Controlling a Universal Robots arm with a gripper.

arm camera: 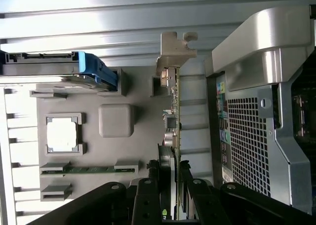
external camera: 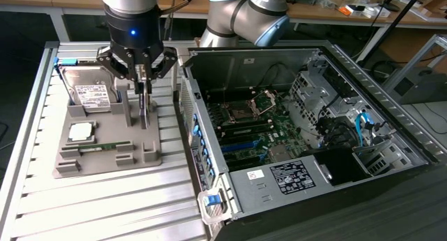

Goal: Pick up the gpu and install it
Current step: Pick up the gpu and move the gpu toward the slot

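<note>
The gpu (external camera: pixel 144 112) is a thin dark card held on edge above the grey holder (external camera: pixel 104 160) on the slatted table. My gripper (external camera: pixel 143 86) hangs straight above it, a finger on each face of the card's upper edge, shut on it. In the wrist view the gpu (arm camera: pixel 174 111) runs edge-on away from my gripper (arm camera: pixel 170 185), ending in its silvery bracket (arm camera: pixel 175 50). The open computer case (external camera: pixel 279 126), motherboard (external camera: pixel 252 123) exposed, lies at the exterior view's right of the holder.
On the holder (arm camera: pixel 143 151) are a silver hard drive (external camera: pixel 94 91) with a blue end (arm camera: pixel 96 69), a square processor chip (external camera: pixel 80 131) and a green RAM stick (external camera: pixel 104 145). The case's perforated rear wall (arm camera: pixel 249 146) stands close beside the card. Benches with clutter line the back.
</note>
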